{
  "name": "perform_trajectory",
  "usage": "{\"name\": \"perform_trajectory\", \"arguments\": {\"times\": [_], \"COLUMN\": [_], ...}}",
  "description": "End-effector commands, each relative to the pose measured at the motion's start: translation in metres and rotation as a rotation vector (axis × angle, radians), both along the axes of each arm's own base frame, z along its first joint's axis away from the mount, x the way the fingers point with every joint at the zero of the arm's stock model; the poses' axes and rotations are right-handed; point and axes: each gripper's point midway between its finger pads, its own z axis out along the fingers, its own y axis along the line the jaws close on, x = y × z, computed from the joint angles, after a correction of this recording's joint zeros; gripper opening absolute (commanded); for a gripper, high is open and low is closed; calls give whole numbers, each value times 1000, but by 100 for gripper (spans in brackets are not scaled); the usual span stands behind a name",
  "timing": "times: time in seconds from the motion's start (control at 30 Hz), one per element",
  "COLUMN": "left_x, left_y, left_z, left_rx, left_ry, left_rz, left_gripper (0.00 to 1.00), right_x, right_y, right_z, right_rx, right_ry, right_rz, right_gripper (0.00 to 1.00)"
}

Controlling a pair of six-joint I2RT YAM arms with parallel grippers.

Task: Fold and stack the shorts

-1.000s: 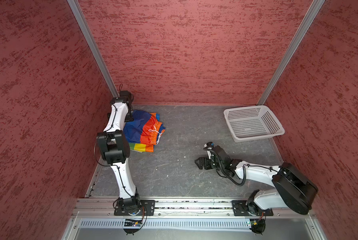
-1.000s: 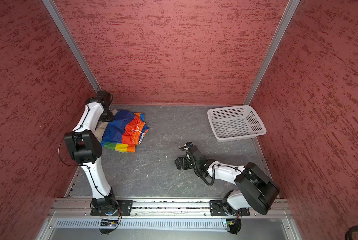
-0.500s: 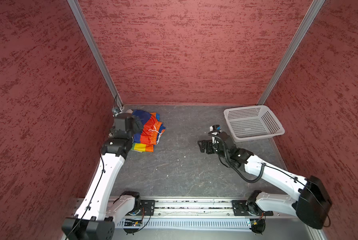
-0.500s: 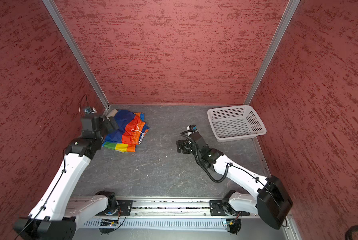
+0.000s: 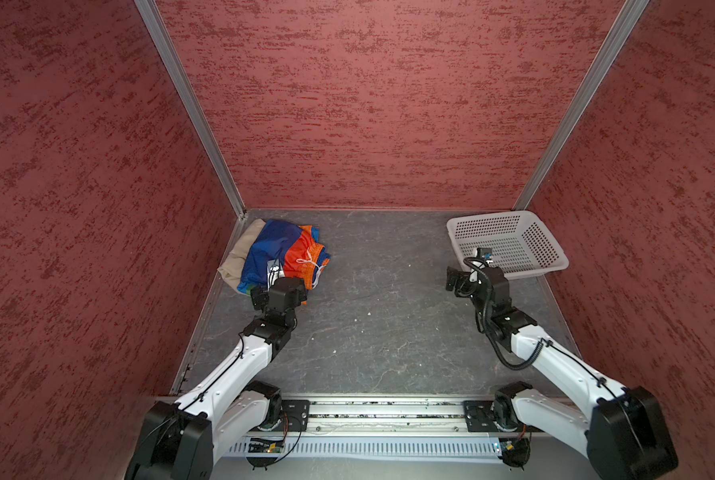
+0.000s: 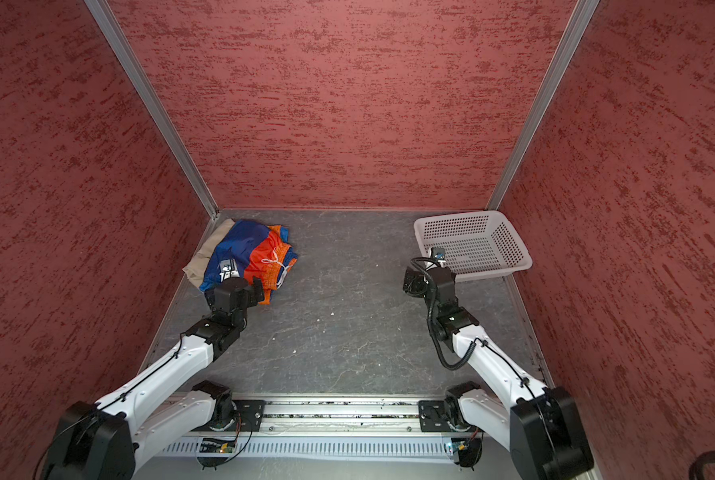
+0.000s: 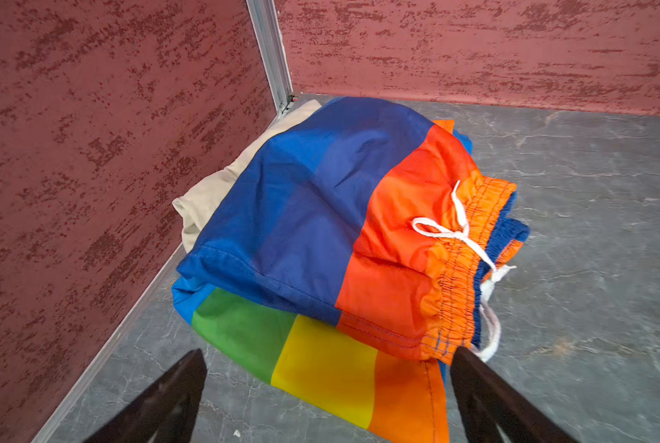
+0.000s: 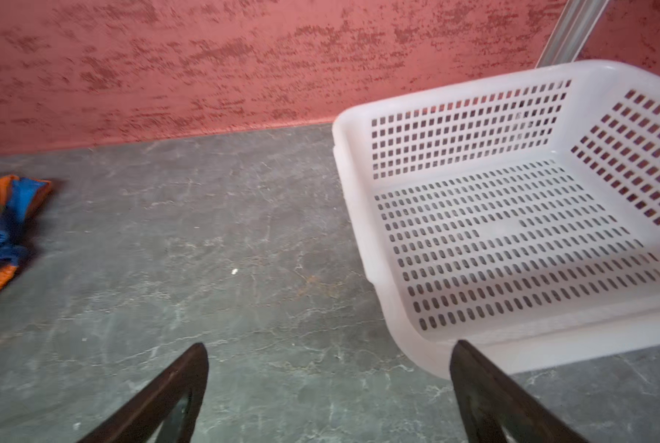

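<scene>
Over the near end of the pile, left gripper (image 7: 328, 356): jaws spread wide, nothing held. The green, yellow and orange bottom layer of the rainbow shorts shows between the two dark fingers. Whether either finger touches the cloth cannot be told.
Left arm: reaches from the front rail toward the far left corner of the table.
Right gripper (image 8: 330, 347): jaws also wide apart and empty, over bare table. It is just beside the near corner of the basket. In the wrist view one finger overlaps the basket's near rim, and contact cannot be judged.
Rainbow shorts (image 5: 285, 253): folded and lying on top of the other pair. A navy panel and a red-orange panel face up, and lower stripes stick out at the near edge.
Waistband (image 7: 470, 245): gathered orange, turned toward the middle of the table.
Drawstring (image 7: 455, 230): white and knotted, with its ends hanging over the waistband side.
Beige shorts (image 5: 239, 257): underneath, showing only as a strip on the side by the left wall.
Pile's place: the far left corner of the table, against the left wall and well apart from the basket.
Basket (image 5: 493, 226): white perforated plastic, at the far right.
Table (image 5: 389, 311): grey with a marbled look, and a few pale specks.
Walls (image 5: 368, 104): mottled red on three sides, with metal strips in the corners.
</scene>
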Motion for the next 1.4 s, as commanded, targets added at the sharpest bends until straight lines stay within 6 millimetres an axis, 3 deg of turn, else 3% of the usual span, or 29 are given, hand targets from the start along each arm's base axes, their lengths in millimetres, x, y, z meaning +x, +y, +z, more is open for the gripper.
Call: {"name": "perform_trajectory", "arguments": {"times": [0.0,0.13,0.3,0.5,0.73,0.97,1.1,1.17,1.27,1.37], "left_x": [8,22,44,69,88,83,80,78,80,87], "left_y": [9,11,24,37,37,24,14,5,-10,0], "left_z": [1,-13,-17,-20,-10,-12,-13,-22,-23,-24], "left_rx": [-9,-45,-66,-96,-117,-116,-120,-127,-108,-135], "left_ry": [-95,-71,-64,-63,-145,-227,-242,-250,-242,-225], "left_rz": [50,18,31,22,-20,-120,-187,-251,-331,-299], "left_gripper": [99,99,100,99,99,99,99,100,99,99], "right_x": [23,44,63,68,64,31,20,26,28,28], "right_y": [-13,-23,-60,-105,-107,-108,-87,-71,-72,-73], "right_z": [3,3,9,-38,-32,-19,-27,-25,-26,-26], "right_rx": [-28,-44,-73,-138,-116,-77,-80,-82,-59,-58], "right_ry": [-72,-80,-137,-68,-153,-305,-345,-353,-343,-339], "right_rz": [-17,-35,-170,-307,-265,-272,-135,-20,0,0], "right_gripper": [99,99,99,99,99,99,99,99,99,99]}}
